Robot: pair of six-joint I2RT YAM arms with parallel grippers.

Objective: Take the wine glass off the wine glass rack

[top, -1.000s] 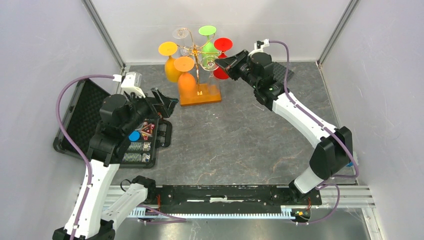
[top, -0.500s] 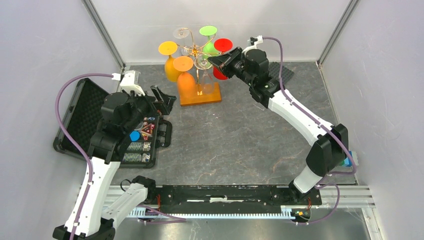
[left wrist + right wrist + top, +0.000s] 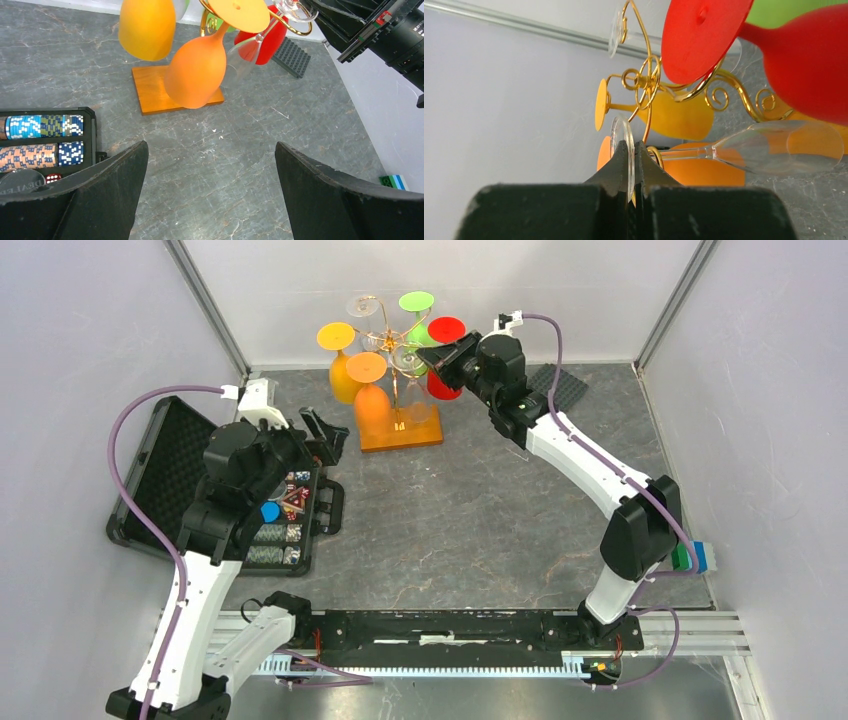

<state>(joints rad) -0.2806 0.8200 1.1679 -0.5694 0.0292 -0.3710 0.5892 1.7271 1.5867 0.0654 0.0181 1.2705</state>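
The wine glass rack [image 3: 391, 339], gold scrolled arms on an orange-brown wooden base [image 3: 417, 431], stands at the table's back. Several coloured glasses hang upside down from it, among them orange [image 3: 195, 70], red [image 3: 809, 65] and green [image 3: 415, 302]. A clear wine glass [image 3: 784, 147] hangs among them, its stem beside a gold arm [image 3: 719, 95]. My right gripper [image 3: 634, 146] is shut on the rim of this glass's foot disc [image 3: 620, 131], at the rack's right side [image 3: 432, 357]. My left gripper [image 3: 210, 150] stands wide open over bare table, left of and nearer than the rack [image 3: 325, 435].
An open black case of poker chips [image 3: 150, 480] lies at the left under my left arm. A dark studded plate [image 3: 560, 385] lies at the back right. Small green and blue blocks [image 3: 695, 558] sit by the right wall. Enclosure walls stand close behind the rack.
My right gripper has shifted left and slightly up, closer in among the rack's arms, with the clear glass's foot still in it. The left arm has barely moved.
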